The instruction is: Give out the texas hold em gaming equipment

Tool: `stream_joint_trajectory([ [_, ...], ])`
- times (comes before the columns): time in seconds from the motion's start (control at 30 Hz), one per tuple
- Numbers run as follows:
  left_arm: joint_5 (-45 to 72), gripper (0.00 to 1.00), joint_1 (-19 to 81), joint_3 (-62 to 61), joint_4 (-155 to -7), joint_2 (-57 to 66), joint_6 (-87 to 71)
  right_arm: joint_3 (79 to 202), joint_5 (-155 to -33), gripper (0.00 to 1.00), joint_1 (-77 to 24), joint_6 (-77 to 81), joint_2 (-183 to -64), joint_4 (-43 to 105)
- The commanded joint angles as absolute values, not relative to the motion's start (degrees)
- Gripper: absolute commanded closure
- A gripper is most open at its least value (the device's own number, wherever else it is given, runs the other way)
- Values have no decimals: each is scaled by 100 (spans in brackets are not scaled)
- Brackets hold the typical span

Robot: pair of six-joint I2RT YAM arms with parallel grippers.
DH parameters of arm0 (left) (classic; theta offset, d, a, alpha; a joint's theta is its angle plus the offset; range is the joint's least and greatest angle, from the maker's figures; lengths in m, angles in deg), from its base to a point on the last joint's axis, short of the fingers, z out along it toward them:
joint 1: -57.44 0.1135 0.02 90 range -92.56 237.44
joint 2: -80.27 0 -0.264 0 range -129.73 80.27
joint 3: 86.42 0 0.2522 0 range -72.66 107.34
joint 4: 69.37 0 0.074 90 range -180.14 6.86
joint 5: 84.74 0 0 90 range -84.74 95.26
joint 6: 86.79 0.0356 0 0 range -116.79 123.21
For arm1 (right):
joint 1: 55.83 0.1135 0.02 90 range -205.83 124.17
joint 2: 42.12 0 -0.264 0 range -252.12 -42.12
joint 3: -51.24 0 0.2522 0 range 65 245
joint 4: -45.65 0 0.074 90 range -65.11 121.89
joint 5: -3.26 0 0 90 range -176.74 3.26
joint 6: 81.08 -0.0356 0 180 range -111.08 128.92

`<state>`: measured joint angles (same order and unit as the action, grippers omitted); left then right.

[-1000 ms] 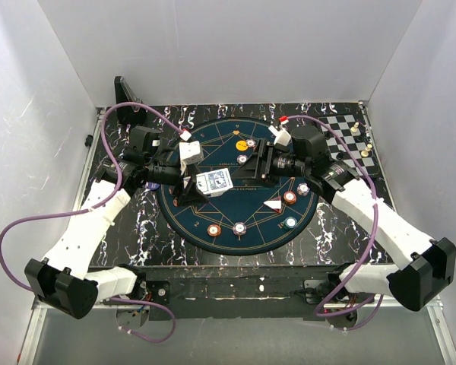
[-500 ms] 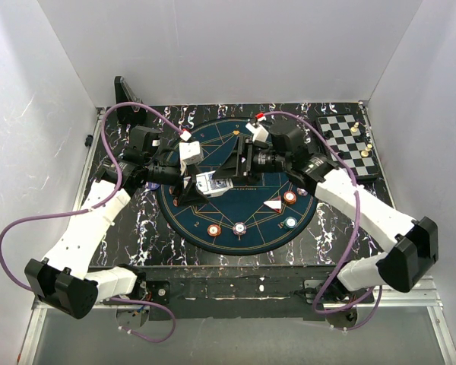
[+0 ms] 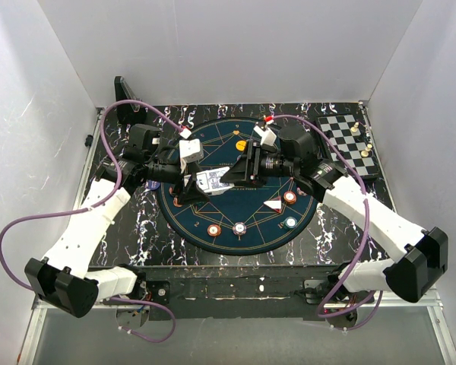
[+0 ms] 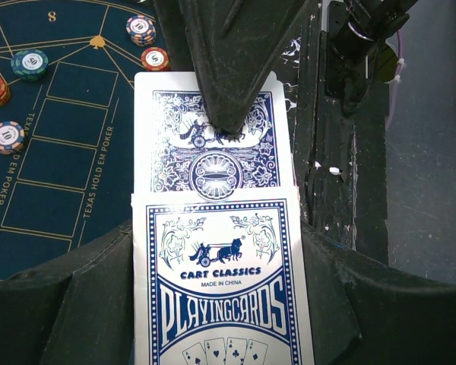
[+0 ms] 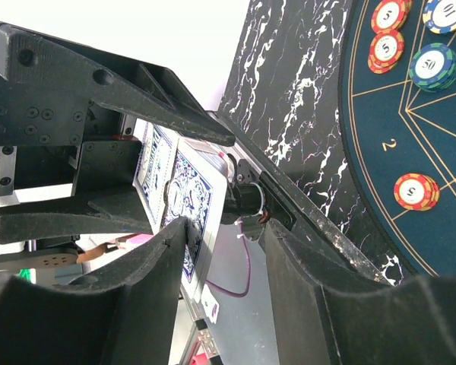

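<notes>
My left gripper (image 3: 195, 182) (image 4: 216, 232) is shut on a blue-and-white playing card box (image 3: 213, 181) (image 4: 220, 304), held above the left half of the mat. A blue-backed card (image 4: 213, 163) (image 5: 191, 205) sticks out of the box. My right gripper (image 3: 238, 172) (image 5: 224, 236) is open at that card. One of its fingers (image 4: 228, 68) (image 5: 137, 289) lies on the card's back, and the other finger (image 5: 327, 304) stands apart. Striped chips (image 3: 213, 230) (image 3: 239, 228) (image 3: 289, 197) (image 4: 29, 64) (image 5: 435, 65), a yellow disc (image 3: 242, 144) and a red-white triangle marker (image 3: 273, 204) lie on the mat.
The round dark-blue mat (image 3: 205, 213) covers the middle of the black marbled table (image 3: 342, 228). A chessboard (image 3: 348, 141) with small pieces sits at the back right. A black stand (image 3: 125, 90) is at the back left. White walls close three sides.
My right gripper has swung left from the mat's centre to the card box, and its jaws have narrowed at the protruding card. The left gripper has held still with the box.
</notes>
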<state>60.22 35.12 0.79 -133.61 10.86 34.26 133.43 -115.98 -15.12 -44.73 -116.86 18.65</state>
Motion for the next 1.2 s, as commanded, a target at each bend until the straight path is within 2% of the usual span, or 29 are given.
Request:
stream_joint_trajectory([
  [0.0, 6274, 59, 3538, 398, -13112, 1127, 3371, 13128, -11540, 48, -1627, -4364, -11410, 1870],
  [1.0, 6283, 59, 3538, 301, -13095, 1198, 3389, 13417, -11557, 51, -2216, -4179, -10821, 1378],
  [1.17, 6282, 59, 3538, 267, -13095, 1206, 3406, 13479, -11487, 61, -2225, -4206, -10742, 1317],
])
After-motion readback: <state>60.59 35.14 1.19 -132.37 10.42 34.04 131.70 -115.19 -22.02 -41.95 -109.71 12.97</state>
